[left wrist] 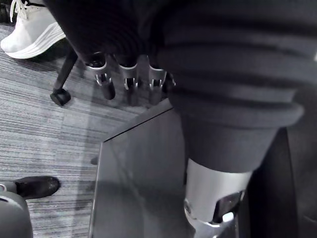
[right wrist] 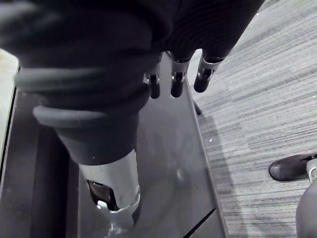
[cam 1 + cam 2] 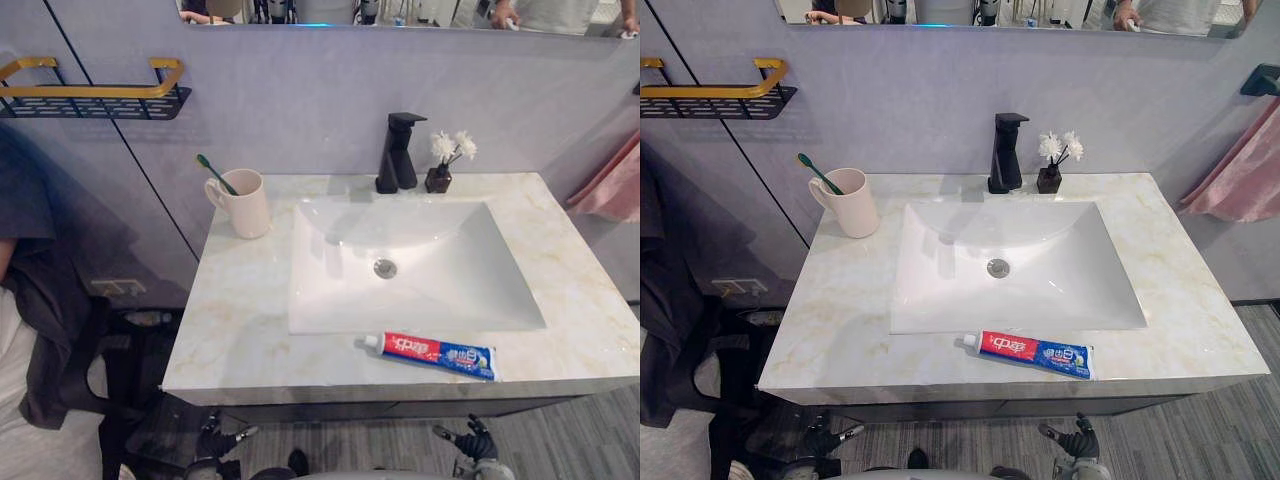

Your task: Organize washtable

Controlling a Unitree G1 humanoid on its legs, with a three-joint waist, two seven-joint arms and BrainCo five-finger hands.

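Observation:
A red, white and blue toothpaste tube (image 3: pixel 430 353) lies flat on the marble countertop (image 3: pixel 240 320), along its front edge just below the white sink (image 3: pixel 450 290). At the back left stands a cream cup (image 3: pixel 248 205) with a green toothbrush (image 3: pixel 215 173) leaning in it. Both hands hang below the counter's front edge, holding nothing. My left hand (image 1: pixel 129 79) has relaxed, straight fingers beside the dark cabinet side. The fingers of my right hand (image 2: pixel 176 79) are just as loose. In the left eye view the left hand (image 3: pixel 222 440) and right hand (image 3: pixel 470 440) show at the bottom.
A black faucet (image 3: pixel 398 152) and a small dark vase of white flowers (image 3: pixel 440 172) stand behind the sink. A black and gold wall shelf (image 3: pixel 95 95) hangs at upper left, a pink towel (image 3: pixel 615 185) at right. A person in dark clothing (image 3: pixel 40 300) sits at left.

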